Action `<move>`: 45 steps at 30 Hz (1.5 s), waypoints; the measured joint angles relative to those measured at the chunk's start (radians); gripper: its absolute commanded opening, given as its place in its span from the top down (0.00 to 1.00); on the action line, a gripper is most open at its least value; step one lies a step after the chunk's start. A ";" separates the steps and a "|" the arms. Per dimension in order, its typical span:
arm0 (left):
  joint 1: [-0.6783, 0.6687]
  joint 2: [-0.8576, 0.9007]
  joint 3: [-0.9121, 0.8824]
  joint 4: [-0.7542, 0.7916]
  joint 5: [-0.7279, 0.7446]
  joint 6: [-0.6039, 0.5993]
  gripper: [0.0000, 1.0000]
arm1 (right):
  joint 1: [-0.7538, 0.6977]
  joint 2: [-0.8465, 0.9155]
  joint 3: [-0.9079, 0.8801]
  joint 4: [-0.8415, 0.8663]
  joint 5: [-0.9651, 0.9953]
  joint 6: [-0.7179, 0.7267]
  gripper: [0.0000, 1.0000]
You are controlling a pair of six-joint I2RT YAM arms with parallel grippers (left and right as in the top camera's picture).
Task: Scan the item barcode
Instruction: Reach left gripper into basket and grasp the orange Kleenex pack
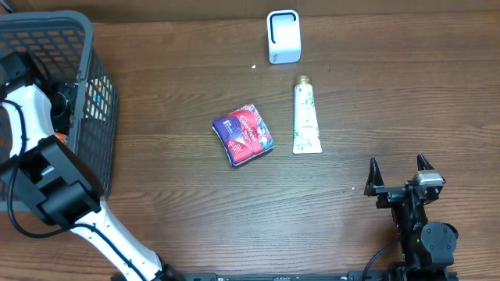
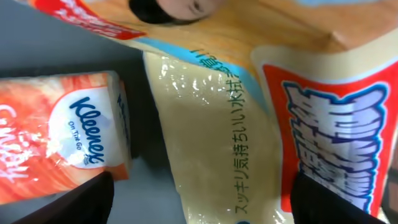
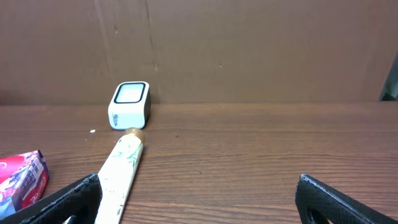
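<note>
My left arm point(image 1: 31, 105) reaches down into the dark mesh basket point(image 1: 87, 35), whose wall hides the gripper in the overhead view. In the left wrist view the left gripper point(image 2: 202, 200) is open and hovers close over packed items. Between its fingers lies a pale yellow pouch point(image 2: 205, 124) with Japanese print, and a gap shows beside the left finger point(image 2: 87, 198). An orange Kleenex pack point(image 2: 62, 137) lies to the left and a red-and-blue lettered package point(image 2: 336, 118) to the right. The white barcode scanner point(image 1: 283, 37) point(image 3: 130, 104) stands at the table's far edge. My right gripper point(image 1: 399, 168) point(image 3: 199, 199) rests open near the front right, holding nothing.
A cream tube with a gold cap point(image 1: 306, 117) point(image 3: 121, 168) lies on the wooden table below the scanner. A red-and-purple packet point(image 1: 244, 134) point(image 3: 22, 177) sits to its left. The basket fills the far left corner.
</note>
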 measured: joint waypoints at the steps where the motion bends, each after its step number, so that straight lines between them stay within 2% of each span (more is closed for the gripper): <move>1: 0.000 0.000 -0.004 0.003 0.005 0.013 0.32 | 0.000 0.000 0.000 -0.001 0.000 0.000 0.00; 8: 0.003 0.000 -0.006 0.002 0.036 0.122 0.34 | 0.000 0.000 0.000 -0.001 0.000 0.000 0.00; 13: 0.016 -0.011 -0.008 -0.005 0.049 0.177 0.31 | 0.000 0.000 0.000 -0.001 0.000 0.000 0.00; 19: 0.020 -0.134 -0.018 -0.026 0.028 0.239 0.29 | 0.000 0.000 0.000 -0.001 0.000 0.000 0.00; 23: 0.020 -0.224 -0.013 -0.163 -0.087 0.285 0.29 | 0.000 0.000 0.000 0.000 0.000 0.000 0.00; 27: 0.020 -0.192 -0.048 -0.224 -0.244 0.299 0.31 | 0.000 0.000 0.000 0.000 0.000 0.000 0.00; 31: 0.020 -0.109 -0.072 -0.210 -0.319 0.315 0.31 | 0.000 0.000 0.000 0.000 0.000 0.000 0.00; 39: 0.020 -0.042 -0.082 -0.097 -0.338 0.412 0.31 | 0.000 0.000 0.000 0.000 0.000 0.000 0.00; 45: 0.020 -0.042 -0.082 -0.045 -0.300 0.522 0.39 | 0.000 0.000 0.000 0.000 0.000 0.000 0.00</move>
